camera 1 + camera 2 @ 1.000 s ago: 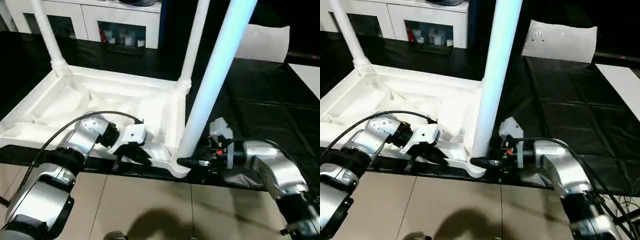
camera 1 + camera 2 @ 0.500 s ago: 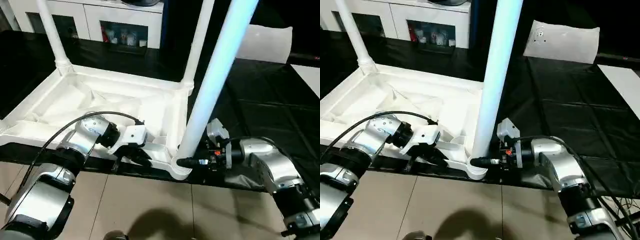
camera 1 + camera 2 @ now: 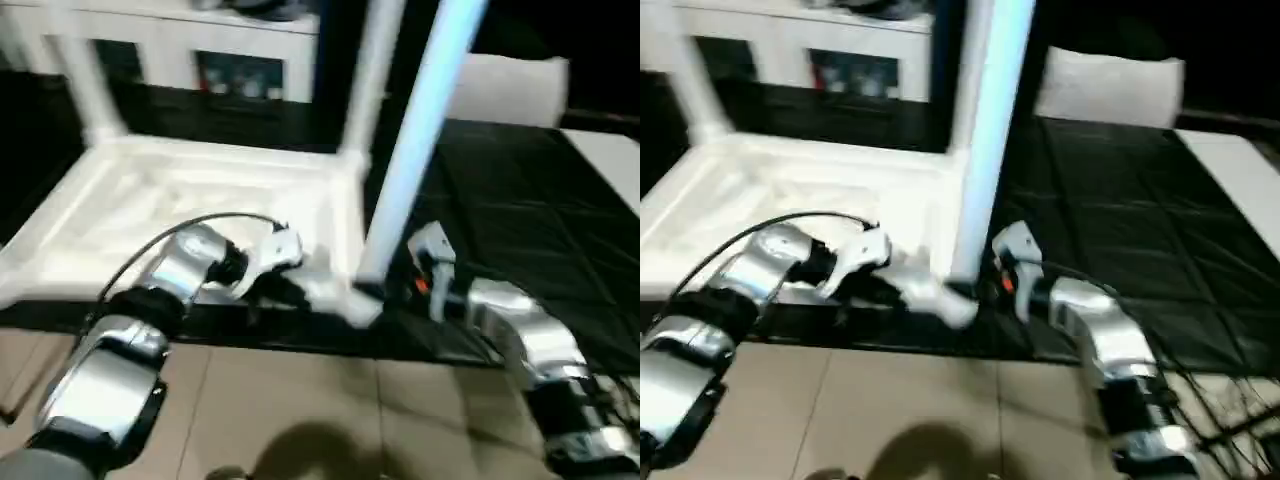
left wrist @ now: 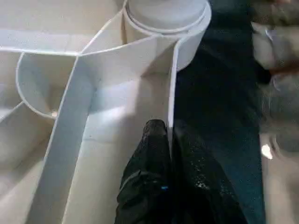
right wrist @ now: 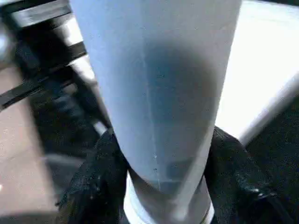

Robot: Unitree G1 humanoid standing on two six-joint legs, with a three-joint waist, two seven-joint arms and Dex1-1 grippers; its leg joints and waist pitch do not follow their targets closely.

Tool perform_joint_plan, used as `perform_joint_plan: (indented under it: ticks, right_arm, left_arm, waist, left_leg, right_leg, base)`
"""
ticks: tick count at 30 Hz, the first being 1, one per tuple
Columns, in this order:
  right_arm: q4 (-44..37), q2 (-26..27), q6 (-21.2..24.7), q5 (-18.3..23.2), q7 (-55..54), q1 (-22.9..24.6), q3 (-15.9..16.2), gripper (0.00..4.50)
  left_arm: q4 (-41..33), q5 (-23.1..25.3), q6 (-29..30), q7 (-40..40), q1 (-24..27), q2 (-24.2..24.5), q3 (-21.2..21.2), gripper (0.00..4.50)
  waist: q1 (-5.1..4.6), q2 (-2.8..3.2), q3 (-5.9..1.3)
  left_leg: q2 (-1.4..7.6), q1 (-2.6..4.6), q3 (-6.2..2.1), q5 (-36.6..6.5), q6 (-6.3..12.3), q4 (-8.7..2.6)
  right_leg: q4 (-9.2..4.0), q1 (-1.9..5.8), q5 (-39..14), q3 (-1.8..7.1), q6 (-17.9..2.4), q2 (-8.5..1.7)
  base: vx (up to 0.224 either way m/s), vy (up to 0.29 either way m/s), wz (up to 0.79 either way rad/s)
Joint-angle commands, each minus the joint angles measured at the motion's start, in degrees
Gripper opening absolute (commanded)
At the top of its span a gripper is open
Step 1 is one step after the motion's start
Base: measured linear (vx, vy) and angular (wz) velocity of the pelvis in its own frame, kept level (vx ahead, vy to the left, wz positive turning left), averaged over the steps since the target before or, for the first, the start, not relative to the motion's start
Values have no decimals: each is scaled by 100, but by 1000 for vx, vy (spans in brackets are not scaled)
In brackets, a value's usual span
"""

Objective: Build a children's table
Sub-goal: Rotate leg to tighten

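Nearest: upturned children's table (image 3: 190,200) lying underside-up on black mat (image 3: 500,200), near edge toward the robot. Left pincer (image 4: 169,140) clamped together on the thin near rim wall of the table, just beside the near corner socket (image 4: 163,18). Right pincer (image 5: 159,154) closed around the base of the near leg (image 3: 410,140), black fingers (image 5: 93,177) flanking both sides where the leg enters that socket. Leg upright, looks seated or close to seated; final press-in cannot be confirmed.

Farther from that socket: two more legs standing in the far corners, far right leg (image 3: 365,75) and far left leg (image 3: 85,85). Three legs up, then. Fourth socket at the near left corner cut off by the left edge of the view; no leg rising there, so likely one leg left to fit, then flipping the table upright.

Beyond the table: flat white panel (image 3: 1110,88) on the mat, white cabinet (image 3: 200,50) with glass doors at the back.
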Motion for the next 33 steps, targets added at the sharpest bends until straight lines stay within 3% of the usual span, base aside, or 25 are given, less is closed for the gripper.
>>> perform_joint_plan:
  ticks: [1,2,4,6,9,10,12,13,15,20,22,26,30,33]
  right_arm:
    - [159,665,232,21,-643,-185,345,195]
    - [159,665,232,21,-643,-185,345,195]
    - [431,1195,261,3,-1543,-381,109,195]
    - [640,1520,133,-94,-2119,-551,-10,195]
    - [668,1633,-7,-104,-2228,-591,-73,195]
    - [668,1633,-7,-104,-2228,-591,-73,230]
    - [601,1649,-156,-87,-2206,-581,-277,230]
    - [575,1614,-179,-98,-2177,-560,-280,253]
    - [485,1479,-272,-128,-2068,-471,-311,271]
    - [162,996,-328,64,-1561,-189,-429,319]
    - [-169,492,-290,231,-827,71,-458,325]
    - [-536,-287,-400,288,280,380,-307,364]
    - [-749,-801,-406,352,1021,517,-158,408]
    - [-842,-1208,-514,351,1632,579,37,413]
  left_arm:
    - [-73,-418,156,786,-354,-668,272,0]
    - [-73,-418,156,786,-354,-668,272,0]
    - [56,-398,290,1444,-480,-921,411,0]
    - [105,-355,364,1893,-551,-1089,494,0]
    - [89,-328,394,1918,-555,-1138,493,0]
    - [89,-328,394,1918,-555,-1138,493,0]
    - [20,-205,275,1670,-468,-1089,398,0]
    - [6,-192,267,1605,-446,-1063,379,0]
    - [-66,-139,117,1335,-346,-945,283,0]
    - [-239,-85,-50,659,-127,-632,73,0]
    - [-387,-68,-227,162,42,-393,-66,0]
    - [-513,-39,-729,-423,215,-114,-202,0]
    - [-561,-30,-1042,-879,277,87,-324,0]
    - [-683,-119,-1226,-1416,338,246,-405,0]
  waist:
    - [-36,16,-311]
    - [-56,12,-325]
    - [-96,22,-318]
    - [-109,27,-333]
    - [-89,31,-355]
    - [-87,33,-364]
    - [-55,17,-405]
    - [-35,23,-422]
    - [-21,34,-405]
    - [-1,38,-393]
    - [13,14,-392]
    - [55,25,-388]
    - [139,24,-362]
    - [154,22,-370]
  left_leg:
    - [152,23,-128,-1808,-196,-472]
    - [155,24,-126,-1762,-188,-473]
    - [152,-6,-100,-1629,-99,-479]
    - [136,22,-76,-1585,-56,-463]
    - [137,11,-43,-1307,73,-444]
    - [138,-1,-39,-1242,95,-440]
    - [133,-22,-21,-906,214,-412]
    - [131,-34,-17,-635,279,-404]
    - [132,-31,-5,-495,373,-406]
    - [165,-16,2,-717,432,-418]
    - [156,-17,12,-814,430,-409]
    - [177,-5,16,-947,420,-413]
    - [194,24,15,-1215,294,-429]
    - [195,15,3,-1228,252,-431]
  right_leg:
    - [-630,196,-3015,237,-570,-410]
    - [-623,198,-2856,254,-610,-414]
    - [-578,192,-2328,291,-783,-385]
    - [-567,183,-2107,308,-909,-386]
    - [-531,204,-1633,330,-998,-371]
    - [-511,215,-1508,332,-1026,-369]
    - [-441,249,-960,346,-1144,-369]
    - [-389,269,-554,345,-1228,-355]
    - [-368,266,-257,344,-1337,-346]
    - [-389,281,-416,348,-1367,-365]
    - [-411,288,-586,348,-1342,-366]
    - [-434,273,-785,353,-1267,-361]
    - [-507,232,-1405,358,-1081,-378]
    - [-486,229,-1398,349,-1097,-382]
  base:
    - [0,0,0]
    - [0,0,0]
    - [0,0,0]
    - [0,0,0]
    - [0,0,0]
    - [0,0,0]
    - [0,0,0]
    - [0,0,0]
    - [0,0,0]
    - [0,0,0]
    - [0,0,0]
    - [0,0,0]
    - [0,0,0]
    - [0,0,0]
